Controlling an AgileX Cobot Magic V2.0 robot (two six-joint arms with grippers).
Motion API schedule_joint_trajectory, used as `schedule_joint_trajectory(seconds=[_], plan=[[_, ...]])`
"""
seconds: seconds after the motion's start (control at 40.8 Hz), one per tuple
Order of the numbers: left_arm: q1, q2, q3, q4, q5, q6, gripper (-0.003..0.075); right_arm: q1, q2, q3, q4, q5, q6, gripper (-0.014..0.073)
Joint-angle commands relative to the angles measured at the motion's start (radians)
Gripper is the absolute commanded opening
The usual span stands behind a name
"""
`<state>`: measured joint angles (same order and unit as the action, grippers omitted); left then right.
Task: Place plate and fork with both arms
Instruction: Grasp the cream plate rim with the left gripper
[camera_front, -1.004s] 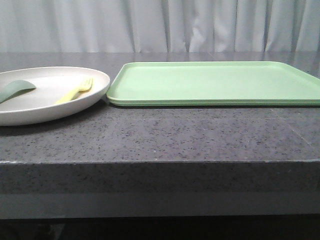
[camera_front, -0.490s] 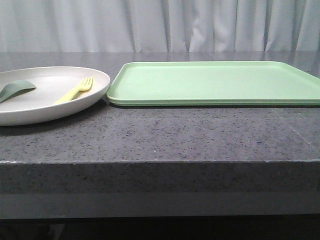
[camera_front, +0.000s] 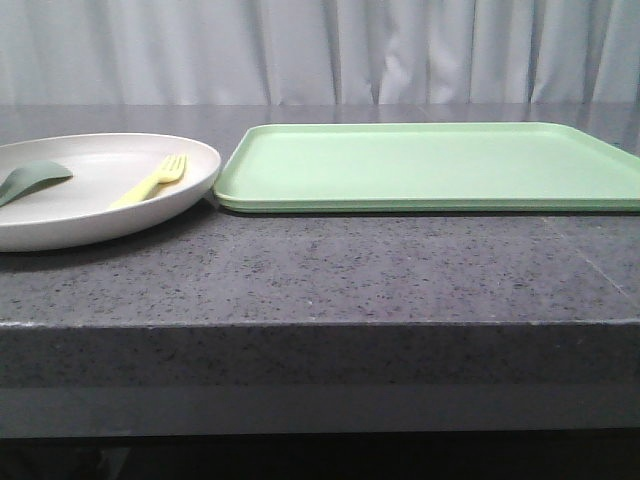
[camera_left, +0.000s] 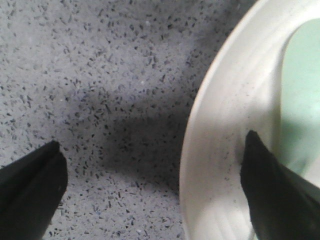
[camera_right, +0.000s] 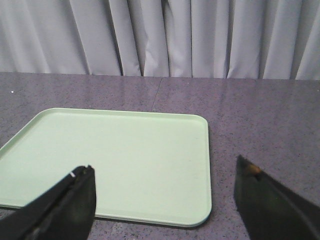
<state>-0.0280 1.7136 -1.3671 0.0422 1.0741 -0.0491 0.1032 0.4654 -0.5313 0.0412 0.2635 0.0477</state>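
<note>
Spanning speckled counter (camera_front: 330, 270) — pale curtain (camera_front: 320, 50)

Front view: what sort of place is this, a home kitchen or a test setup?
Probably a staged lab tabletop, not a lived-in kitchen: a speckled dark stone counter, a plain grey curtain as backdrop, and only a plate and green tray laid out.

— Where do your claws show?
— My left gripper (camera_left: 150, 192) fills the lower corners of its wrist view, fingers spread wide. My right gripper (camera_right: 165, 200) does likewise, jaws wide apart, low in frame.
</note>
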Motion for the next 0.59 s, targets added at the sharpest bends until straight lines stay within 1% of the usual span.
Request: schedule_joint_trajectory(seconds=[0.0,0.073,0.147,0.22,0.367,0.465,0.49,0.539,0.563], plan=[[0.002,-0.025,-0.023,-0.002,0.008,-0.001,0.0680,-0.003,0.011,-0.038,-0.012,-0.088,-0.003,0.0591],[0.002,-0.025,-0.023,-0.002,0.010,-0.001,0.0654,-0.003,0.011,-0.038,-0.012,-0.088,-0.003,0.0591],[0.002,-0.025,-0.023,-0.002,0.010,-0.001,0.0585,-0.003,0.011,-0.038,-0.012,-0.088,-0.003,0.0591],[0.002,-0.025,-0.023,-0.002,0.010,-0.001,0.0482,-0.003,0.011,-0.038,-0.012,-0.088,-0.003,0.0591],[0.002,-0.025,-0.023,-0.002,0.010,-0.001,0.0244,-0.003,0.011,-0.038,-0.012,-0.088,-0.003,0.0591],[0.002,-0.025,-0.023,-0.002,0.010,-0.001,0.0110,-0.003,0.011,-0.038,-0.012,-0.087,-0.003,0.0591],[0.002,-0.025,-0.023,-0.002,0.010,-0.001,0.0092,-0.003,0.011,-0.038,-0.012,-0.086,-0.003,0.0591],[0.002,-0.025,-0.023,-0.002,0.010,-0.001,0.0030,-0.003,0.011,-0.038,-0.012,-0.086,-0.003,0.0591],[0.002,-0.025,-0.023,-0.002,0.010,-0.001,0.0015,-0.003,0.011,-0.038,-0.012,-0.086,-0.003,0.0591]])
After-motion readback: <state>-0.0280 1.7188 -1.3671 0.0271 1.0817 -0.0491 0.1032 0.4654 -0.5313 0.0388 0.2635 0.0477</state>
